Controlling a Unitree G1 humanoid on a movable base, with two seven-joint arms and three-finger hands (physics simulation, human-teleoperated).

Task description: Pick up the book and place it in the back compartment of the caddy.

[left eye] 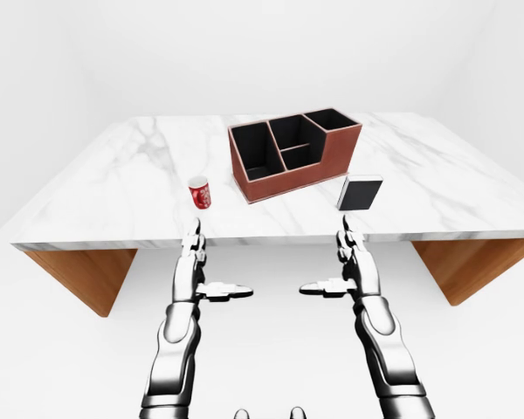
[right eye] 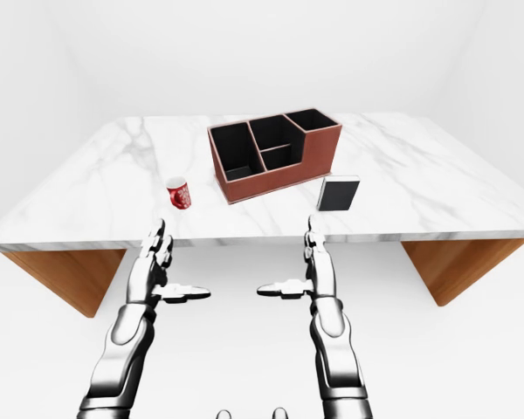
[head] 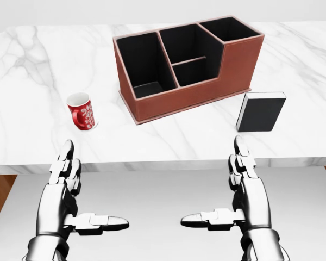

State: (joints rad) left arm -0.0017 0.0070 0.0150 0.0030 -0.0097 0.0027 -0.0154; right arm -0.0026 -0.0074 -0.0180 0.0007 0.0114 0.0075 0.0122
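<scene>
A black book (head: 261, 111) with white page edges stands upright on the marble table (head: 168, 136), just right of the caddy's near right corner. The brown caddy (head: 187, 65) has black-lined compartments and sits turned at an angle in the middle of the table. My left hand (head: 79, 196) and right hand (head: 233, 193) hover below the table's near edge, both open, fingers straight and thumbs pointing inward. The right hand is below the book, apart from it. Neither hand holds anything.
A red mug (head: 82, 111) with a white pattern stands left of the caddy, above my left hand. The table rests on wooden supports (left eye: 87, 275) at both ends. White floor and walls surround it.
</scene>
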